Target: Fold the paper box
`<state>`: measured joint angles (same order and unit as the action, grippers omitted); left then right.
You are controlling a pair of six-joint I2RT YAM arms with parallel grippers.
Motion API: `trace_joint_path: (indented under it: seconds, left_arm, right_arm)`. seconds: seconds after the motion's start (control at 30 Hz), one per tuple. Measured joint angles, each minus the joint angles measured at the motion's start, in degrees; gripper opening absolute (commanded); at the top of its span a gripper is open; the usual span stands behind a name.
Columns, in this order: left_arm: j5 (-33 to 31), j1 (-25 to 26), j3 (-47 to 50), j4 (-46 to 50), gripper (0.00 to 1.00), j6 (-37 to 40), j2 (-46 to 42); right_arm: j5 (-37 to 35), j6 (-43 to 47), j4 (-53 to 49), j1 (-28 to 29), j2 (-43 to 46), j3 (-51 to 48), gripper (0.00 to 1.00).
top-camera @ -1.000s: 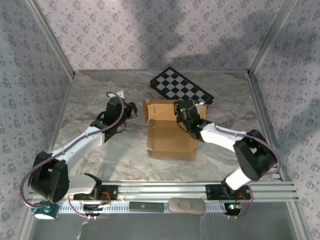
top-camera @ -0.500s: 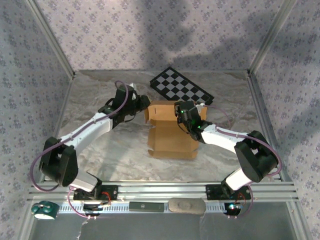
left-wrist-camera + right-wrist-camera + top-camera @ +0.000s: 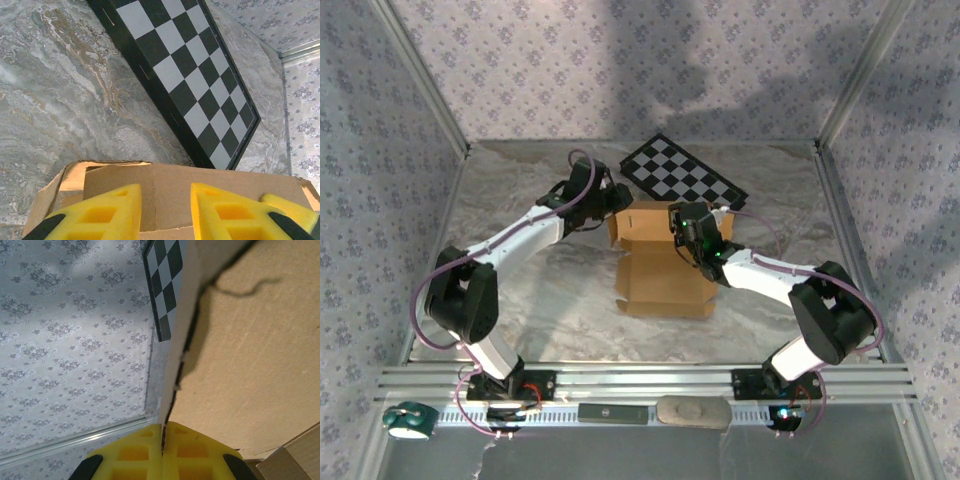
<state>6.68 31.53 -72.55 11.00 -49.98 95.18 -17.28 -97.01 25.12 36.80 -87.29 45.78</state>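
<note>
i see left end effector (image 3: 165,202) slightly spread at box (image 3: 660,283) far-left corner | right end effector (image 3: 162,434) pressed together, pinching box edge

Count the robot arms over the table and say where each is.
2. The left arm stretches from near-left to the paper box's far-left corner. The right arm bends in from near-right, its pincer shut on the box's far flap. None seems hidden.

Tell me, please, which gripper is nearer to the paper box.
Right. The right gripper is shut on the edge of a panel of the paper box, pinching the cardboard. The left gripper stands open at the box's far-left corner; whether it touches is unclear.
</note>
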Motion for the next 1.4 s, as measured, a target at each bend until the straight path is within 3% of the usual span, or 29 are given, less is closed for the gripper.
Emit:
trace_joint_path:
  seconds: [0.37,0.7,1.0,1.17,1.2,1.3,1.4]
  left_arm:
    - [0.87,0.04,-0.04,1.09,0.38,-0.63,2.75]
    - [4.83,0.11,2.03,-5.64,0.35,-5.38,2.82]
    - [5.84,0.09,3.5,-8.35,0.0,-7.45,2.82]
    - [5.77,0.09,3.61,-8.79,0.0,-8.2,2.82]
    - [5.77,0.09,3.76,-9.07,0.05,-8.2,2.8]
    - [5.57,0.11,4.42,-9.38,0.34,-8.11,2.58]
    - [3.39,0.11,6.47,-7.96,0.39,-6.69,0.46]
  right_arm:
    - [0.17,0.0,-0.02,-0.02,0.0,0.0,0.0]
    - [0.22,0.0,0.22,-0.02,0.0,-0.02,0.0]
    - [0.2,-0.02,0.31,-0.17,0.0,-0.44,0.0]
    - [0.17,-0.02,0.24,-0.17,0.0,-0.63,0.0]
    - [0.2,-0.02,0.22,-0.17,0.0,-0.63,0.0]
    - [0.31,-0.02,0.2,-0.17,0.0,-0.68,0.0]
    - [0.39,-0.04,0.24,-0.17,0.26,-0.85,0.0]
